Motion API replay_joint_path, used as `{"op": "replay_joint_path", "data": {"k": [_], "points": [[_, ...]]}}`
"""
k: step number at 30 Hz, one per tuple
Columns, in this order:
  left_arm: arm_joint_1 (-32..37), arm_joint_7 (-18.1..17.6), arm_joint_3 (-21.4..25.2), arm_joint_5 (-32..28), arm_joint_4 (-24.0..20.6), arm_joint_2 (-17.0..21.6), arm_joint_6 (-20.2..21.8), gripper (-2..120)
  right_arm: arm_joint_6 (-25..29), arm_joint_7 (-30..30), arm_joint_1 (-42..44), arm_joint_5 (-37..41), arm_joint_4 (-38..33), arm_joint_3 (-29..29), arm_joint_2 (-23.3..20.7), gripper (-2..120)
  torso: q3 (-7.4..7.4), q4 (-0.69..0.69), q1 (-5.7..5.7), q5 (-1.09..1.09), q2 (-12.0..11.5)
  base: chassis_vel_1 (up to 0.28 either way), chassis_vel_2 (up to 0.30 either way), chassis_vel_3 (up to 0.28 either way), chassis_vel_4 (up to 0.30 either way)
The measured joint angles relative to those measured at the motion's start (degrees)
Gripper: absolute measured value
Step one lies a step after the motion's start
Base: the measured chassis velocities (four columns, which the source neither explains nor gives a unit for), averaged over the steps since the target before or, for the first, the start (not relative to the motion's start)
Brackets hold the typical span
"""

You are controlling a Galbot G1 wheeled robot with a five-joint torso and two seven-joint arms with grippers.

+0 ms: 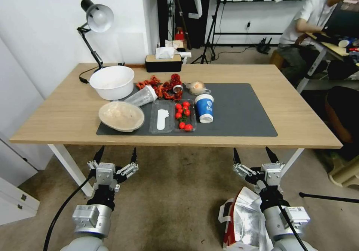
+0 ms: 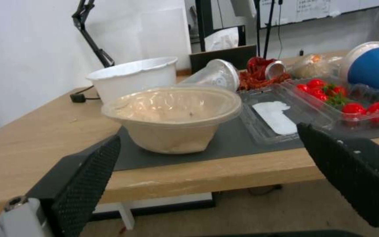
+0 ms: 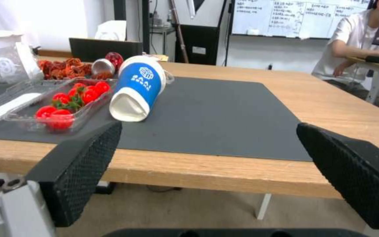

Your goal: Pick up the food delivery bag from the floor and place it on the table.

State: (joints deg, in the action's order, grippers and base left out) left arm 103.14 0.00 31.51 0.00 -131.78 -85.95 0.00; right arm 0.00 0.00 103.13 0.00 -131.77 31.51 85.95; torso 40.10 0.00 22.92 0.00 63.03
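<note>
The food delivery bag stands on the brownish carpet floor at the lower right of the head view, its silver foil lining, a red side panel and white strap handles showing; my right arm partly covers it. My right gripper hangs open above the bag, just short of the table's front edge. My left gripper is open too, held level with it on the left, with nothing between its fingers. The light-wood table with its dark grey mat lies straight ahead, and both wrist views look across it, at the mat and the table.
The mat's left half is crowded: a white bowl, a beige bowl, a tipped clear cup, a tray of tomatoes, a tipped blue cup and crayfish. The mat's right half is bare. A lamp and tissue box stand behind.
</note>
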Motion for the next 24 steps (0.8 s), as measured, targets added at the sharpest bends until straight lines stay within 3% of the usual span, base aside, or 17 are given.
{"op": "replay_joint_path", "data": {"k": [12, 16, 18, 20, 21, 22, 24], "points": [[-0.2, 0.0, 0.0, -0.1, 0.0, 0.1, 0.0, 100, -0.1, 0.3, -1.1, 0.3, 0.0, 0.2, -0.8, 100, 0.0, -0.02, 0.0, 0.0, 0.0, 0.0, 0.0, 0.0, 0.0], [-4.8, -0.7, 0.6, -3.1, 0.9, 2.8, 0.2, 99, -0.4, 2.4, -7.8, 2.1, 0.1, 1.9, -5.3, 100, 0.0, 0.06, 0.0, -0.02, 0.0, 0.0, 0.0, 0.0, 0.0], [-6.5, -0.9, 0.8, -4.2, 1.3, 3.8, 0.3, 100, -0.9, 2.9, -8.4, 2.7, 0.1, 1.9, -5.6, 100, 0.01, 0.04, 0.0, 0.01, 0.0, 0.0, 0.0, 0.0, 0.0], [-11.0, -1.4, 1.1, -5.9, 1.8, 6.2, 0.5, 100, -1.4, 3.6, -9.0, 3.9, -0.3, 1.9, -6.2, 100, 0.01, -0.08, 0.04, 0.01, 0.0, 0.0, 0.0, 0.0, 0.0], [-11.0, -1.4, 1.1, -5.9, 1.8, 6.2, 0.5, 100, -1.4, 3.6, -9.0, 3.9, -0.3, 1.9, -6.2, 100, 0.01, -0.08, 0.04, 0.01, 0.0, 0.0, 0.0, 0.0, 0.0], [-12.2, -1.3, 1.1, -6.6, 2.1, 6.8, 0.5, 100, -1.6, 3.6, -8.9, 4.1, -0.4, 1.9, -6.1, 100, 0.02, 0.02, 0.02, -0.02, 0.0, 0.0, 0.0, 0.0, 0.0], [-16.8, -1.5, 1.8, -10.9, 3.9, 9.7, 0.4, 100, -1.8, 3.5, -9.2, 4.2, -0.4, 1.7, -5.9, 100, 0.0, -0.02, 0.0, -0.01, 0.0, 0.0, 0.0, 0.0, 0.0]]}}
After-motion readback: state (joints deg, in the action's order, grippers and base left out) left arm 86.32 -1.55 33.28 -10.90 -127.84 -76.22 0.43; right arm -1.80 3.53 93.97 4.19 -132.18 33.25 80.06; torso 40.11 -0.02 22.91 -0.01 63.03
